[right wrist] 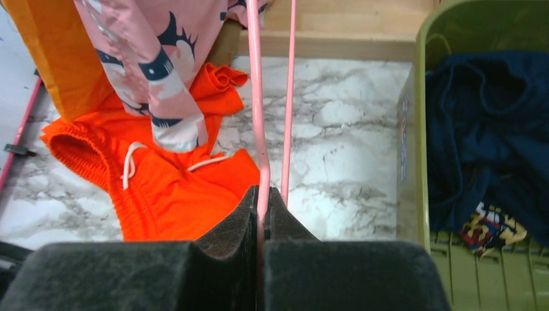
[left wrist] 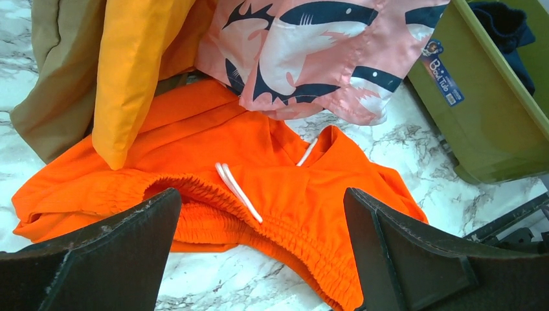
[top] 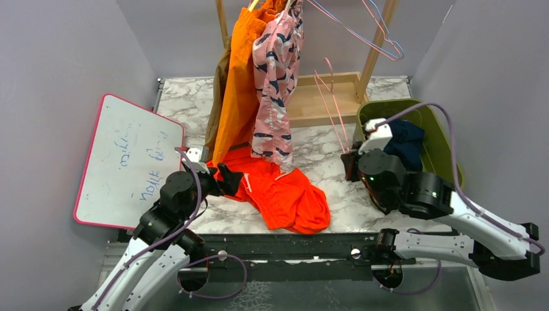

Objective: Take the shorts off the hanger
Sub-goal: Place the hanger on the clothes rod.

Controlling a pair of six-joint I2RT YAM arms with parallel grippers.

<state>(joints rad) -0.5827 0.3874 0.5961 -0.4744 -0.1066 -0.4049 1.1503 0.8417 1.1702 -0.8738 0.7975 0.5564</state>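
Top external view: the upper edge cuts off the tops of the hanging bright orange fabric shorts [top: 239,84] and the pink fabric shorts with dark blotches [top: 278,71], which screen most of the tan-brown shorts [top: 217,103]; the handwriting on the pink-framed whiteboard [top: 129,162] is upside down and hard to read. Right wrist view: the multicolour comic-print shorts [right wrist: 489,227] show only as a patch under the navy shorts [right wrist: 485,129], and the lower end of the thin pink wire hanger [right wrist: 257,116] vanishes between the closed pads of the right gripper [right wrist: 263,194].

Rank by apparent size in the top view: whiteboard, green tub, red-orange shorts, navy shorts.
1. Whiteboard.
2. Green tub and red-orange shorts: too alike to rank, as the tub is partly hidden.
3. Navy shorts.
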